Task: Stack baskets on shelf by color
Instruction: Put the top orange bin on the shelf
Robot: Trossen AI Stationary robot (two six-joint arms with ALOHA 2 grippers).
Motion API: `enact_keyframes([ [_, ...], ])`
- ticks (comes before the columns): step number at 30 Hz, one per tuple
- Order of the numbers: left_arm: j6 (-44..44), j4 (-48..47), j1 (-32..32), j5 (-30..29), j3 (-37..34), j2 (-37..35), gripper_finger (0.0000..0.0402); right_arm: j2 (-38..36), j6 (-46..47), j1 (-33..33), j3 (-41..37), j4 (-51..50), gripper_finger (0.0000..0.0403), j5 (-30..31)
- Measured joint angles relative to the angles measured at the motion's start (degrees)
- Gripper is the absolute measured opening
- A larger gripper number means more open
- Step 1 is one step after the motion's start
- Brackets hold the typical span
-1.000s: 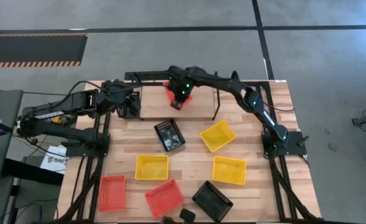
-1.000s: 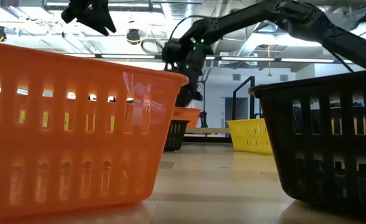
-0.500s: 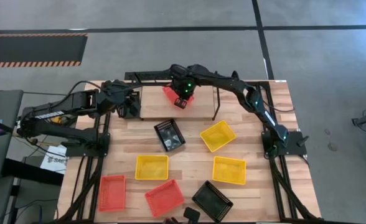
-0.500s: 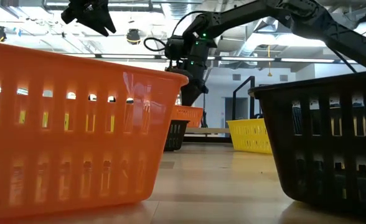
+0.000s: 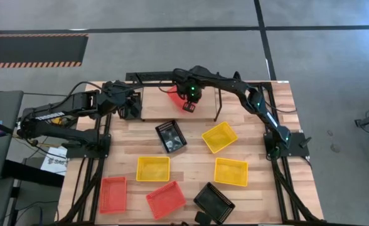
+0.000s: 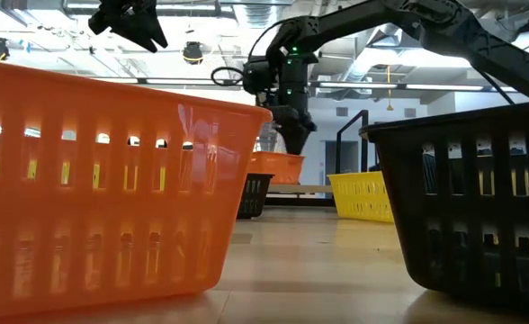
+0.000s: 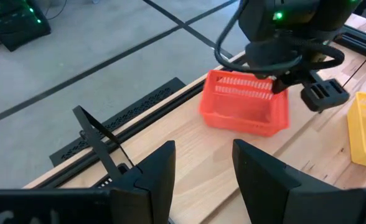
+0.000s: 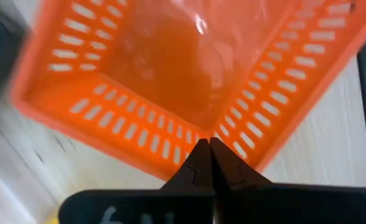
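A red-orange basket (image 7: 245,102) is on the middle part of the shelf (image 5: 206,105), a light board in a black wire frame at the table's far side. My right gripper (image 8: 209,152) points straight down over it and is shut on its rim. Whether the basket rests on the board or hangs just above it, I cannot tell. My left gripper (image 7: 201,174) stays open and holds nothing, raised by the shelf's left end (image 5: 131,108). My right gripper pinches the top of the basket's mesh wall (image 8: 201,134) between its two fingers, close to a corner. The fingers come from above, pointing down. The basket stays open side up, nearly level, at the shelf board.
On the plank table in front of the shelf lie a black basket (image 5: 171,136), three yellow baskets (image 5: 219,136) (image 5: 153,168) (image 5: 230,171), two red-orange ones (image 5: 113,193) (image 5: 165,199) and another black one (image 5: 213,202). The shelf's right end is bare board.
My right gripper has shifted a little toward the table's right along the shelf and has tipped until it points straight down, staying shut on the red-orange basket. The basket has moved with it and sits more level.
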Motion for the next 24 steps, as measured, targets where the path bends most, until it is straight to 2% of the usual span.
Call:
enact_keyframes([
  [3, 0.00, 0.00, 0.00, 0.00, 0.00, 0.01, 0.0148, 0.00, 0.37, 0.57, 0.00, -1.92, 0.0000, 1.50],
  [14, 0.00, -0.02, 0.00, 0.87, 0.00, 0.01, 0.0148, -1.50, 6.14, 4.29, 0.02, -8.49, 0.0000, 1.20],
  [21, 0.16, 0.00, 0.00, 1.66, 0.00, 0.00, 0.0148, -3.49, 6.90, 6.07, 1.05, -5.85, 0.0000, 2.01],
  [24, 0.57, 0.00, 0.00, 1.66, 0.00, 0.01, 0.0148, -3.50, 2.63, 4.79, 3.98, -2.79, 0.0000, 2.78],
])
